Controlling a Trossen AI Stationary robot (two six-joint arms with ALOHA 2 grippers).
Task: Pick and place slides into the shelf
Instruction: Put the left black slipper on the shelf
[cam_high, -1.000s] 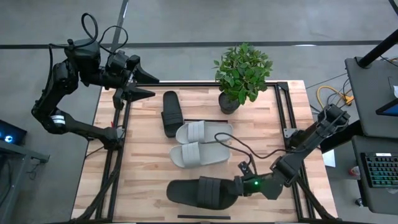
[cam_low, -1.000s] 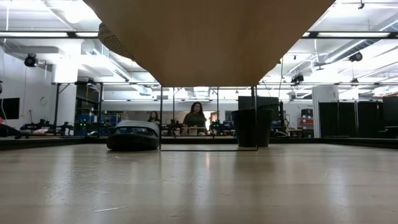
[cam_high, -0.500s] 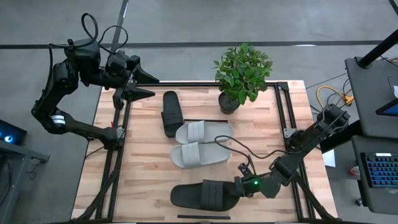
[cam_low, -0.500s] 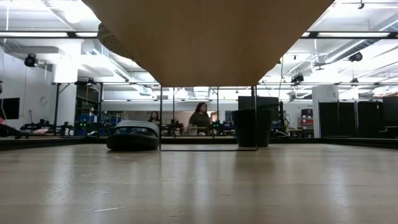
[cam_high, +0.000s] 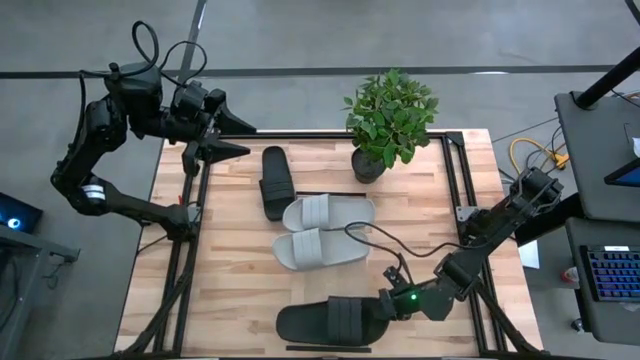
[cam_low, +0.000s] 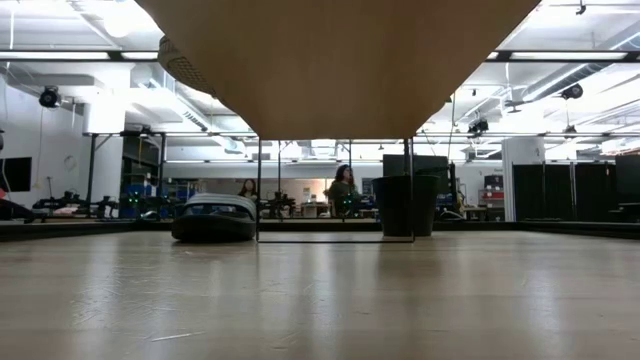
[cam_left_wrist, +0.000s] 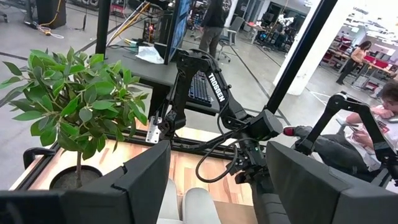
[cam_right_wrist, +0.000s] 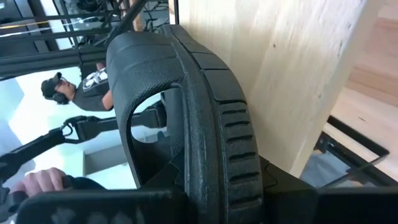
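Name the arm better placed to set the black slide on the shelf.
Right. Its claw is already shut on the black slide near the table's front edge; the left claw hangs open over the far left corner, holding nothing.

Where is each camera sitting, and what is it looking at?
High: above, looking down on the table, both arms, slides.
Low: at tabletop height, looking toward the room; no arm shows.
Left wrist: past the left pincer toward the plant.
Right wrist: close on the black slide in the right pincer.
High and left wrist share the plant.

Bright lab (cam_low: 100, 120), grey floor (cam_high: 320, 40)
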